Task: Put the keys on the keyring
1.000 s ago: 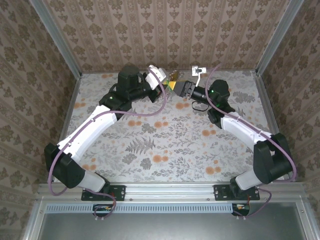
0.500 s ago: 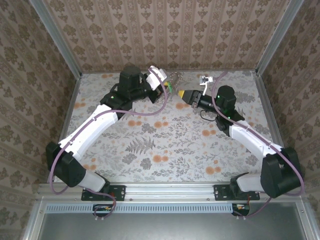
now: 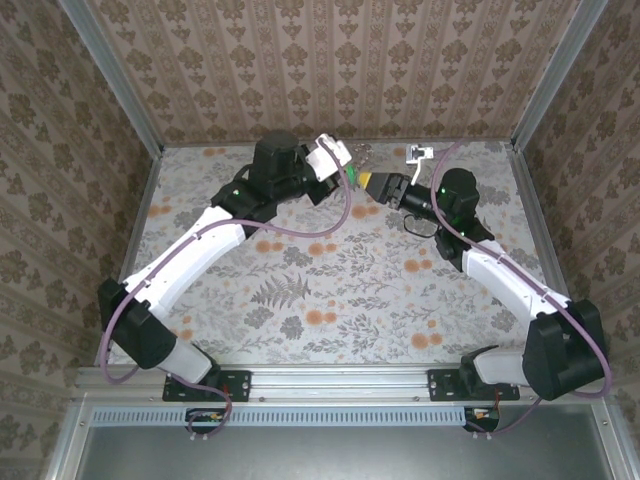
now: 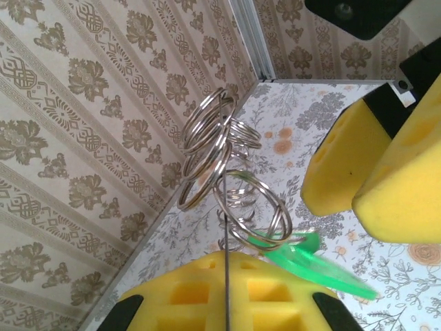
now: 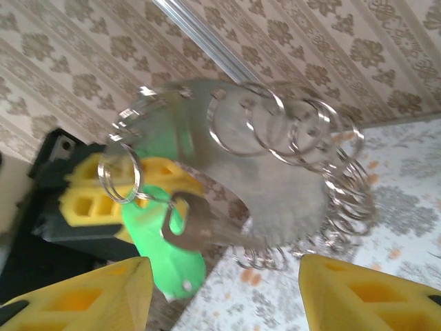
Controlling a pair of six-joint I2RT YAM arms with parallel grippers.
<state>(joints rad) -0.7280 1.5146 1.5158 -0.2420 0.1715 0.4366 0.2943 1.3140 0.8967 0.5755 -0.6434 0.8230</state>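
The keyring point(image 5: 275, 200) is a wide shiny band bent into a hoop, strung with several silvery split rings point(image 4: 207, 138). My left gripper point(image 4: 226, 258) is shut on the band, which shows edge-on between its yellow pads point(image 4: 179, 289). A green key point(image 5: 162, 258) hangs from a small ring and a metal clasp at the hoop's lower left; in the left wrist view the green key point(image 4: 310, 258) sticks out to the right. My right gripper point(image 5: 227, 296) stands open just below the hoop and holds nothing. From above, the left gripper point(image 3: 338, 163) and the right gripper point(image 3: 372, 181) meet at the back of the table.
The flowered table point(image 3: 330, 290) lies below both arms. The patterned back wall point(image 3: 330, 60) stands close behind the grippers. A small white piece point(image 3: 417, 152) is fixed to the right gripper. Purple cables point(image 3: 300, 228) loop along the arms.
The left gripper has carried the keyring a little to the right. The right gripper pulled back to the right and narrowed its jaws near the hoop.
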